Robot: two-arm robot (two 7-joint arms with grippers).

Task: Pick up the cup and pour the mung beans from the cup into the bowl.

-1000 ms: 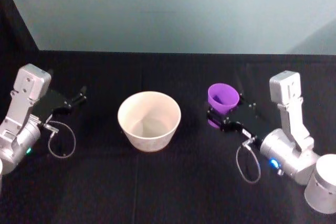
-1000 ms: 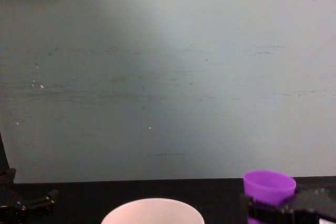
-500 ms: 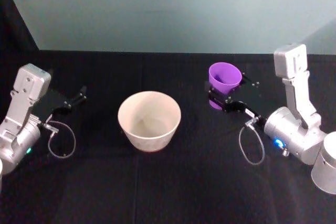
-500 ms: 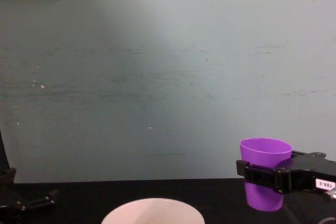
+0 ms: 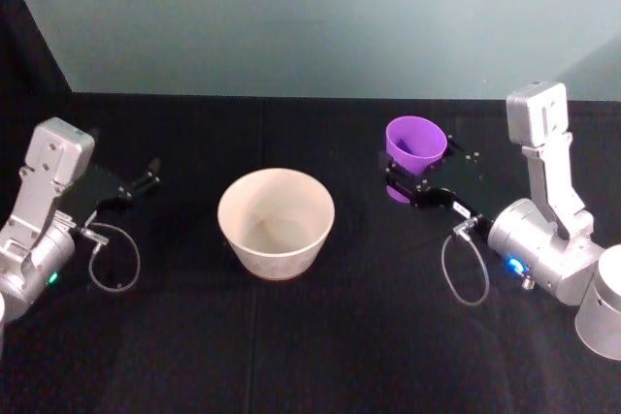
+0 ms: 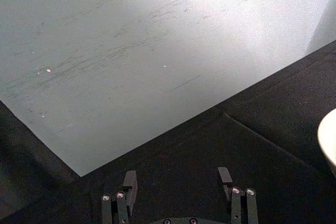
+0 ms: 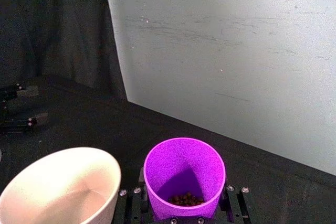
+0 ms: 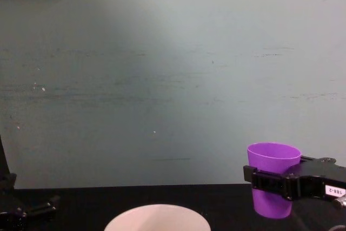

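The purple cup (image 5: 415, 145) hangs upright above the table, right of the bowl, with my right gripper (image 5: 417, 181) shut around its body. From the side, the cup (image 8: 273, 177) is clear of the table with the black fingers (image 8: 270, 179) clamped around its middle. A small heap of dark mung beans (image 7: 185, 199) lies at the bottom of the cup (image 7: 184, 174). The white bowl (image 5: 276, 222) stands in the middle of the black table, empty inside; its rim (image 8: 157, 212) shows low in the chest view. My left gripper (image 5: 146, 178) rests open at the table's left, apart from the bowl.
A black cloth covers the table (image 5: 310, 336), which ends at a pale green wall (image 5: 320, 16). Cable loops hang from both wrists. Bare cloth lies between the bowl and each arm.
My right gripper has lifted the cup off the table within the last second; over the last half second it has stayed nearly still. The left arm and the bowl have not moved.
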